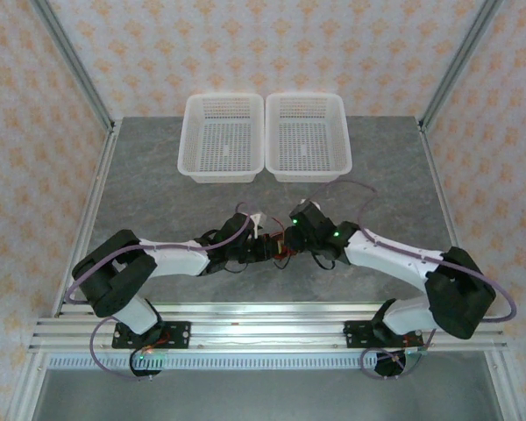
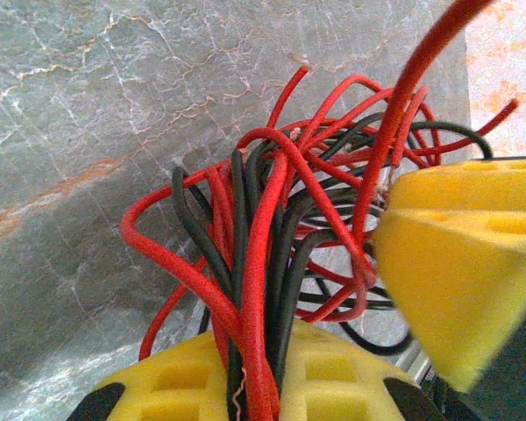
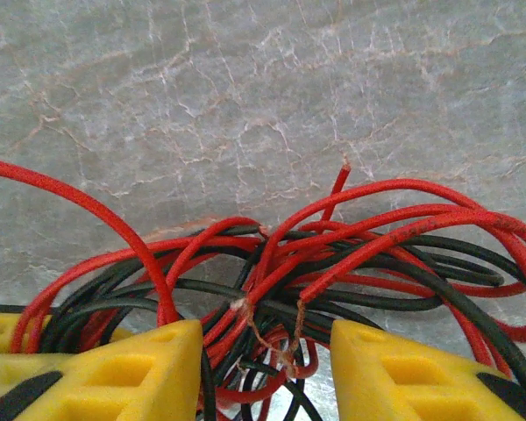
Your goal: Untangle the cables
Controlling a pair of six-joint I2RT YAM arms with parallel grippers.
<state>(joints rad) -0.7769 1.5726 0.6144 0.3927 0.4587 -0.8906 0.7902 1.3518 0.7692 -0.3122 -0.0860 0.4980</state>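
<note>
The cables [image 1: 279, 255] are a knot of thin red and black wires lying mid-table between the two arms. My left gripper [image 1: 261, 248] is shut on a bundle of them: in the left wrist view red and black strands [image 2: 254, 228] run down into the narrow slit between its yellow fingers [image 2: 180, 381], at the left gripper [image 2: 259, 355]. My right gripper [image 1: 290, 243] stands open, its yellow fingers [image 3: 131, 364] apart on either side of the tangle [image 3: 333, 246], with loose strands and bare copper ends in the gap at the right gripper [image 3: 267, 351]. One of the right gripper's yellow fingers [image 2: 456, 263] shows close beside the wires in the left wrist view.
Two white mesh baskets [image 1: 223, 97] [image 1: 305, 96] stand side by side at the back of the grey marble table [image 1: 158, 193]. An aluminium rail [image 1: 263, 329] carries both arm bases at the near edge. Upright frame posts stand at the back corners.
</note>
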